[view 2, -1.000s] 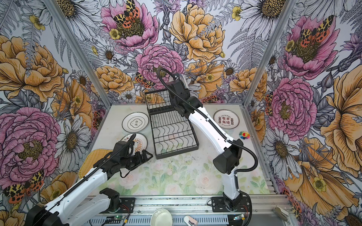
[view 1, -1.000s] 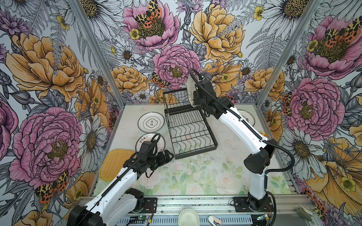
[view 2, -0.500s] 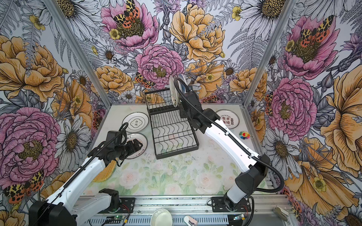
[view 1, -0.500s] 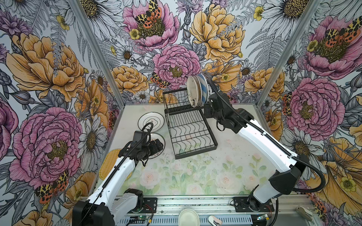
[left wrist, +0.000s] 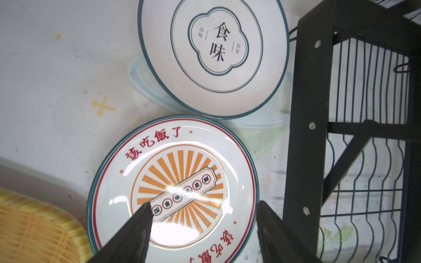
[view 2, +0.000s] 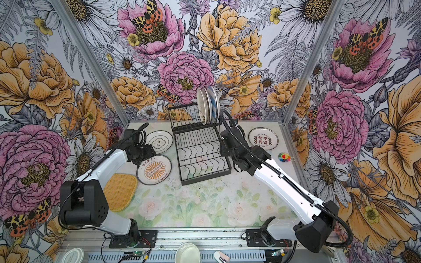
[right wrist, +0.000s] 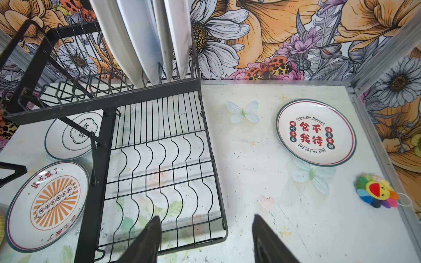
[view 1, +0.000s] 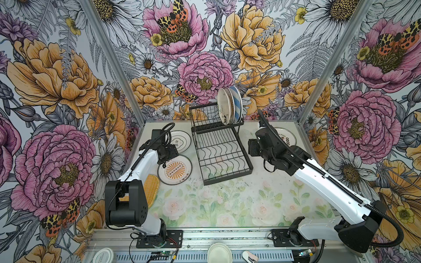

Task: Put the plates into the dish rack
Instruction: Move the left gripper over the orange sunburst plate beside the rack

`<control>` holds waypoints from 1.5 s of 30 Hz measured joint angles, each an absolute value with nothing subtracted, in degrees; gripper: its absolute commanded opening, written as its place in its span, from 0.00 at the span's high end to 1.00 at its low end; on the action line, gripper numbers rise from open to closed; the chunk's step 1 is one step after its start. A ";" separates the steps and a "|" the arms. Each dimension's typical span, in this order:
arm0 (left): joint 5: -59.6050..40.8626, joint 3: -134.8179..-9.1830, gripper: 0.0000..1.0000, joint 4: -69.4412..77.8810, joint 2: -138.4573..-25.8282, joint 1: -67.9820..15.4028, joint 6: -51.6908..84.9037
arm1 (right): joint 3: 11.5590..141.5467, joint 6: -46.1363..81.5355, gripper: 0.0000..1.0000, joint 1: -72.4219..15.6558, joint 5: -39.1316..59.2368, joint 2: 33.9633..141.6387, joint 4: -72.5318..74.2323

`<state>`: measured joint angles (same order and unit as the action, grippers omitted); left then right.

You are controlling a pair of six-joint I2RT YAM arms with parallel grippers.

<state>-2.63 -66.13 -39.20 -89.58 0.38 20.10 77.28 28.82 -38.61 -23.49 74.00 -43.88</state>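
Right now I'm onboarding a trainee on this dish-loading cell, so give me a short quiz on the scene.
1. True or false: the left pincer is over the sunburst plate.
2. The standing plates sit in the dish rack's: A upper tier, B lower tier, C both.
3. How many round plates lie flat on the table?
Key: 1 true; 2 A; 3 three (sunburst plate, teal-rimmed plate, red-lettered plate).
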 measured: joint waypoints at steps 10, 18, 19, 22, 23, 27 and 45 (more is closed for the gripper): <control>-3.44 -71.85 0.29 -37.45 -101.47 4.47 12.97 | 76.20 29.15 0.36 -38.41 -22.59 73.91 -43.88; -5.76 -72.40 0.23 -34.96 -107.11 6.90 10.48 | 76.14 29.12 0.36 -38.15 -22.55 73.78 -43.86; -6.07 -72.44 0.22 -34.74 -107.50 6.90 10.33 | 76.01 29.12 0.36 -38.11 -22.55 73.65 -43.86; -7.16 -72.90 0.22 -34.39 -108.62 6.90 10.00 | 75.46 29.15 0.36 -37.82 -22.26 72.99 -43.88; -7.57 -73.21 0.22 -34.24 -109.03 6.90 9.96 | 75.40 29.15 0.36 -37.78 -22.20 72.84 -43.88; -8.97 -73.60 0.20 -33.78 -109.67 6.90 9.56 | 75.33 29.12 0.36 -37.50 -22.17 72.73 -43.86; -14.87 -73.38 0.19 -33.41 -109.60 2.96 7.86 | 74.37 29.12 0.36 -36.49 -21.10 71.79 -43.90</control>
